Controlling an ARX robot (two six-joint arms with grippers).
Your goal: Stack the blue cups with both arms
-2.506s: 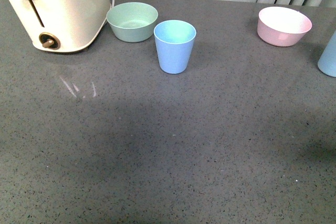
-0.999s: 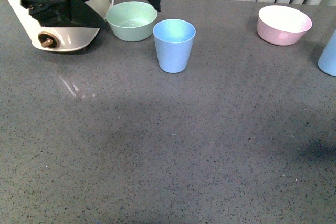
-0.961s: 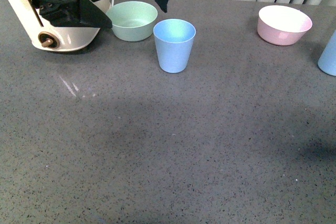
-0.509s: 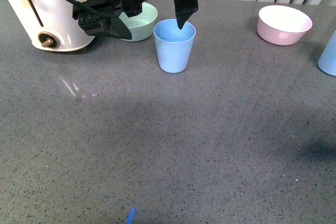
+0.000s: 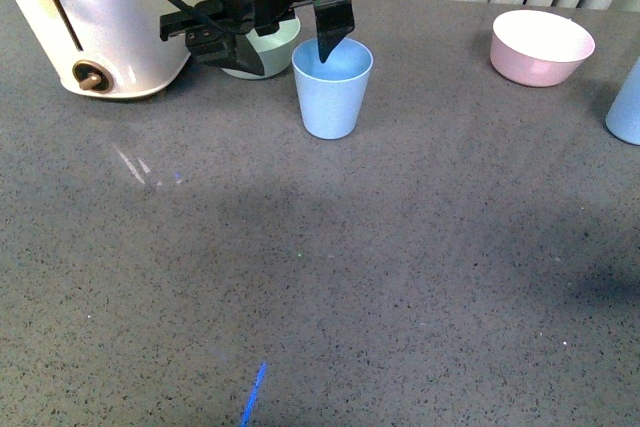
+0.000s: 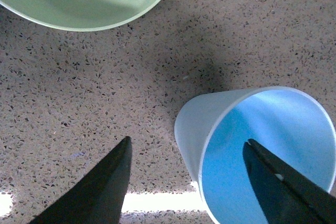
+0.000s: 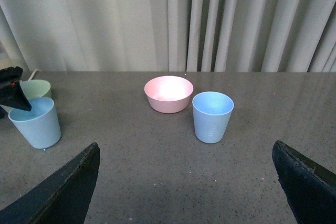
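Note:
One blue cup (image 5: pixel 332 97) stands upright at the middle back of the grey table. My left gripper (image 5: pixel 288 57) is open astride its near-left wall. One fingertip (image 5: pixel 326 47) dips inside the rim and the other fingertip (image 5: pixel 250 64) is outside, by the green bowl. In the left wrist view only the cup's left wall sits between the spread jaws of the gripper (image 6: pixel 187 141), untouched. The second blue cup (image 5: pixel 626 107) stands at the right edge. In the right wrist view it (image 7: pixel 212 116) lies ahead of my open, empty right gripper (image 7: pixel 185 145), well apart. The first cup (image 7: pixel 37 124) shows at the left.
A mint-green bowl (image 5: pixel 272 47) sits just behind the left gripper, next to a cream toaster (image 5: pixel 100 17). A pink bowl (image 5: pixel 541 47) stands at the back right, near the second cup. A short blue streak (image 5: pixel 253 394) shows low in the front view. Curtains hang behind the table.
My left arm has come in from the back left, moved right and lowered onto the cup. One finger now dips inside its rim. The cups and bowls have not moved.

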